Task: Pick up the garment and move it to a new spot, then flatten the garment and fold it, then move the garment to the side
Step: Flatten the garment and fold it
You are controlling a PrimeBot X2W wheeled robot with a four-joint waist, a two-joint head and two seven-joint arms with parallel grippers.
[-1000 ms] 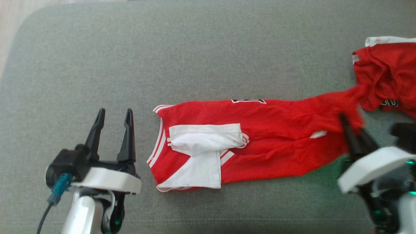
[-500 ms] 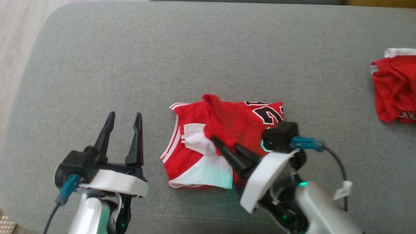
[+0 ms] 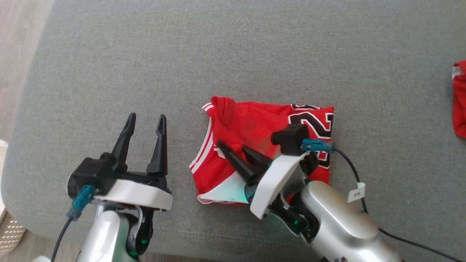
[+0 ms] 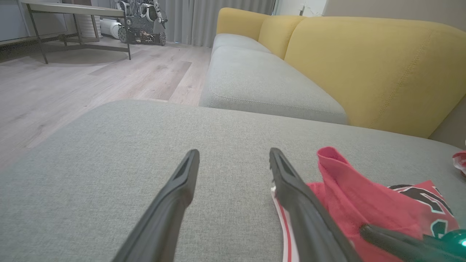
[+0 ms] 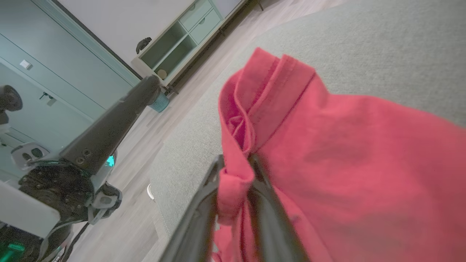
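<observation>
The red jersey (image 3: pixel 255 123) lies doubled over on the grey cushion (image 3: pixel 255 54), close to its front edge and about midway along it. The black numerals face up at the jersey's far right corner, and the white-striped trim runs along its left side. We see the right gripper (image 3: pixel 233 146) above the jersey's near left part. In the right wrist view its jaws are closed on a gathered fold of the red fabric (image 5: pixel 346 163), which stands up between the fingers. The left gripper (image 3: pixel 146 116) hovers over bare cushion just left of the jersey with its jaws wide apart, holding nothing. A second red garment (image 3: pixel 459 98) lies at the cushion's right edge, well apart from the jersey. Beyond the cushion stands a yellow sofa (image 4: pixel 364 65).
</observation>
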